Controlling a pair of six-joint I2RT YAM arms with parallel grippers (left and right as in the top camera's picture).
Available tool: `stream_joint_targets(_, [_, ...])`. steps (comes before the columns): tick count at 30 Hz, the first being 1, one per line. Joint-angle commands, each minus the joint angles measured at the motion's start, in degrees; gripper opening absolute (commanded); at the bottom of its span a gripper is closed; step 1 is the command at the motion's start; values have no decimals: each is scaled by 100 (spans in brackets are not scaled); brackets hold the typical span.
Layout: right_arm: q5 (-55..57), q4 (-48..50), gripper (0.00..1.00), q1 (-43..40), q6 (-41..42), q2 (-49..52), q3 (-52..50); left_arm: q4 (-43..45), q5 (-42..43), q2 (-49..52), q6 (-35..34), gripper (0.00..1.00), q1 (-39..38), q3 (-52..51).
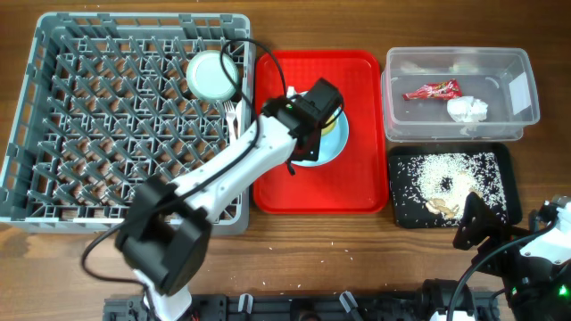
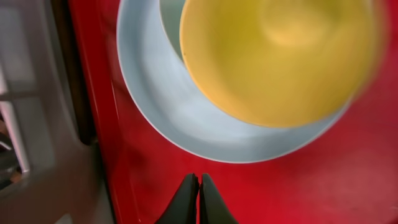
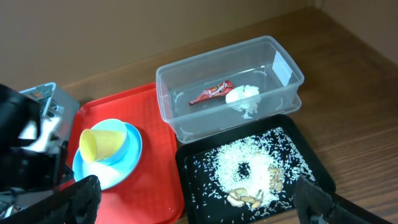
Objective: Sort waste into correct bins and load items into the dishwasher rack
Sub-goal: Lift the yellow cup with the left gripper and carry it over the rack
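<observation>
Yellow cup (image 2: 280,62), likely light and slick, sits ahead of our pressed-together left jaws; we would pinch its rim.

Red serving tray (image 1: 357,183), lying flat, brown wooden table (image 1: 339,254) beneath it

The left arm (image 1: 223,169) reaches from lower left to centre, left gripper (image 2: 198,182) closed; right gripper (image 3: 196,183) gapes at lower right.

Consisted of a brown wood-grain tabletop (image 1: 357,254), lit evenly with soft shadows only. Bordered a paler brown surface (image 3: 373,18) beyond one corner.
</observation>
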Motion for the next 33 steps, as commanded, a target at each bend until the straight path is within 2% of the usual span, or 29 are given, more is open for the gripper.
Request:
stream_joint_targets(1, [37,11,100,-11,61,-37,-9,262,-52,-656,-96,15,-4,-13])
stream_joint_targets(3, [37,11,100,-11,63,-37,-9,415,33,-723,-94,36,-15,-13])
stream_joint_targets(4, [37,11,100,-11,61,-37,-9,522,120,-710,-94,40,-15,-15])
stream_joint_targets(7, [37,11,100,-11,63,-37,-9,968,199,-503,94,37,-15,-15])
stream_joint_targets(15, [37,11,100,-11,63,-37,-9,2192,118,439,232,46,236,-15])
stream_joint_targets(18, [37,11,100,-11,63,-37,-9,2337,354,544,232,39,479,-15])
stream_joint_targets(20, [37,13,100,-11,63,-37,-9,2343,354,542,232,25,562,-15])
stream_joint_targets(22, [37,11,100,-11,66,-37,-9,2402,352,538,229,4,636,-13])
stream_joint_targets(26, [37,11,100,-11,63,-37,-9,2433,358,225,227,4,704,28])
stream_joint_targets(31, [37,11,100,-11,63,-37,-9,2393,940,-1073,227,4,715,247])
stream_joint_targets(32, [37,11,100,-11,66,-37,-9,2323,1198,-1370,227,4,782,278])
stream_joint_targets(33, [37,11,100,-11,63,-37,-9,2107,2103,-1825,227,4,1128,289])
